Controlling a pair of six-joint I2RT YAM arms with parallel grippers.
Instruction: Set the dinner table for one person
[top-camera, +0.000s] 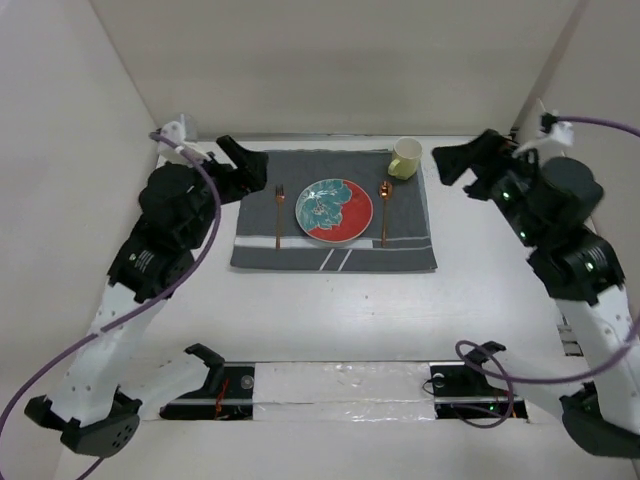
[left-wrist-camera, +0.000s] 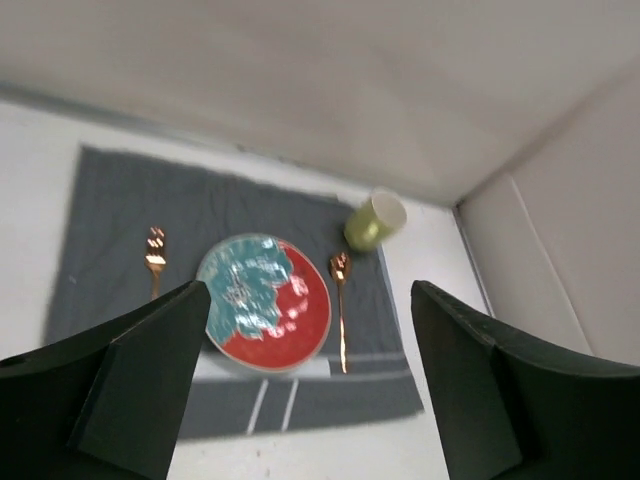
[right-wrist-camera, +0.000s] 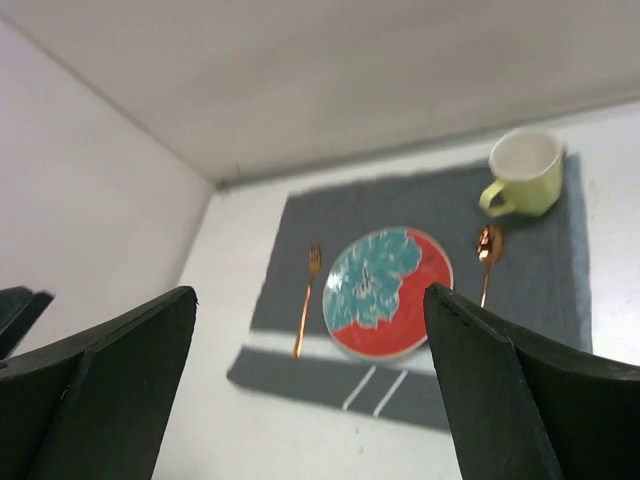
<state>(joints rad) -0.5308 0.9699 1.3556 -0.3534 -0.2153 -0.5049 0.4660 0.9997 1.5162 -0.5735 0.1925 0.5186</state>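
1. The left gripper (left-wrist-camera: 307, 300) is held open above the table (top-camera: 320, 320), its 2 fingers spread wide with nothing between them.
2. The right gripper (right-wrist-camera: 310, 300) is likewise seen open and empty, raised over the far right part of the table.
3. The table, a plain white top, is seen below both grippers. A dark grey placemat (top-camera: 400, 250) with white stripes is laid on it between them, its far left corner close to the left gripper.
4. A teal and red plate (top-camera: 333, 211) is set at the middle of the placemat, to the right of the left gripper and to the left of the right gripper.
5. A copper fork (top-camera: 279, 215) is laid just beside the plate on the side nearer the left gripper.
6. A copper spoon (top-camera: 384, 212) is laid just beside the plate on the side nearer the right gripper.
7. A pale yellow-green cup (top-camera: 405, 158) is stood upright at the placemat corner nearest the right gripper, with its handle turned away from that gripper.
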